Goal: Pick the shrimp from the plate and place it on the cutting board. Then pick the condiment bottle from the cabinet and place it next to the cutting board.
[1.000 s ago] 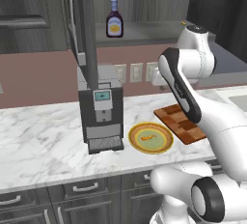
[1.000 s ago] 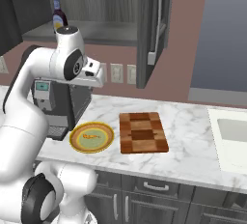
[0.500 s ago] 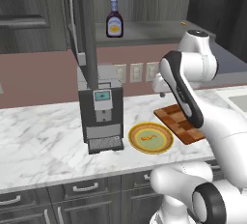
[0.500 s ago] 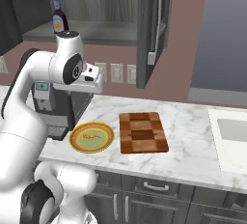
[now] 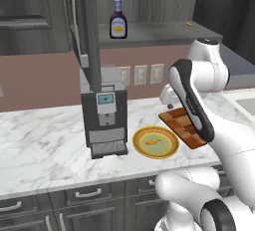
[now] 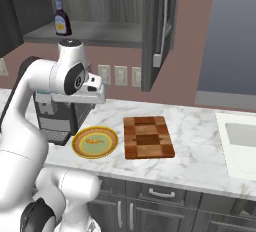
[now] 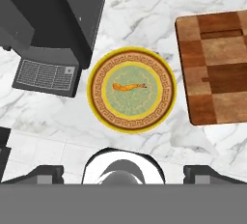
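Hand view puts the shrimp (image 7: 129, 86) straight below our gripper (image 7: 123, 172), lying crosswise on the plate (image 7: 166, 103), so we descend with jaws wide, holding nothing.

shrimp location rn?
The shrimp lies in the greenish centre of the plate on the counter, between the coffee machine and the cutting board.

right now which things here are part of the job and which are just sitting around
Job: shrimp, plate, cutting board, bottle, cabinet, gripper.
Just there: coffee machine, wall outlets, sink, drawers.
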Robot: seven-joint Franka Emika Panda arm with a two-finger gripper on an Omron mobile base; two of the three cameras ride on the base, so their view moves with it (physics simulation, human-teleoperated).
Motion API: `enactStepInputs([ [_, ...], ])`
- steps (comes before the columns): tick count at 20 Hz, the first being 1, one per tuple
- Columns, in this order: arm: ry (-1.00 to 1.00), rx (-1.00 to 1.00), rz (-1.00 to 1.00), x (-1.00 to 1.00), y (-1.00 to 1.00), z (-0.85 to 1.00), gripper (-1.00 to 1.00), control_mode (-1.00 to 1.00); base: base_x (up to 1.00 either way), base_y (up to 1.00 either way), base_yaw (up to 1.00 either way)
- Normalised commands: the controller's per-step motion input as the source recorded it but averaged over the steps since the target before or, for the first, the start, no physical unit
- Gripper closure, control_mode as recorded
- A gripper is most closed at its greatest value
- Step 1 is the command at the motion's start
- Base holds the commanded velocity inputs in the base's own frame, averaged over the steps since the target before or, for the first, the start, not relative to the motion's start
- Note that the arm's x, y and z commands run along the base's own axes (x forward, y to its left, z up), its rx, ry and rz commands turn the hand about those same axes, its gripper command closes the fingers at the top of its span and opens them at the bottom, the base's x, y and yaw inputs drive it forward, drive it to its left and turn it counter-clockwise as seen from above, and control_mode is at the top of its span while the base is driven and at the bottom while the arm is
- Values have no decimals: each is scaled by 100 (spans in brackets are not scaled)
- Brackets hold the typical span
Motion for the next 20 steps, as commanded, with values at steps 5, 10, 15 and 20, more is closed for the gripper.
enactStepInputs([
  [5, 6, -3, 9, -15, 0, -12, -100, -100, 0, 0, 0],
  [10, 8, -10, 11, -8, 0, -9, -100, -100, 0, 0, 0],
  [15, 4, -9, 12, -5, 0, -8, -100, -100, 0, 0, 0],
  [20, 0, 0, 15, 0, 0, -8, -100, -100, 0, 0, 0],
])
